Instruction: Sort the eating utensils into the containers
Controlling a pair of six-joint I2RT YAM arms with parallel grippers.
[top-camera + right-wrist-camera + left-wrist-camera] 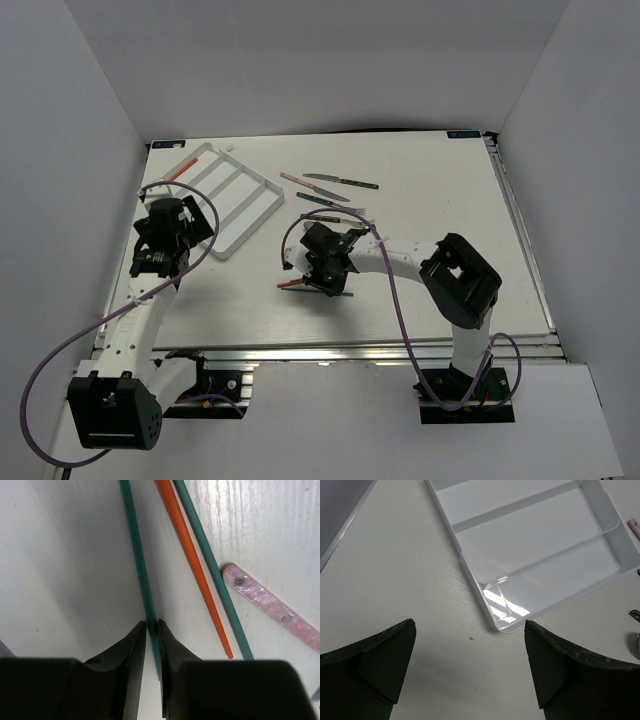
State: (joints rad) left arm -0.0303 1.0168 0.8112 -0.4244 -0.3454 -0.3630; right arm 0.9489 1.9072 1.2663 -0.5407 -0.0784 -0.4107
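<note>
The white cutlery tray [222, 196] lies at the back left with one red chopstick [180, 170] in its far-left compartment. My left gripper [195, 228] is open and empty just in front of the tray's near corner [502, 626]. My right gripper [152, 630] is shut on a teal chopstick [135, 555] low over the table's middle [325, 272]. An orange chopstick [192, 560], a second teal chopstick [215, 575] and a pink handle [270, 605] lie behind it.
Behind the right gripper lie a pink-handled knife [297, 180], a dark-handled knife [345, 182], a teal-handled piece [320, 197] and a fork [345, 212]. White walls enclose the table on the left, back and right.
</note>
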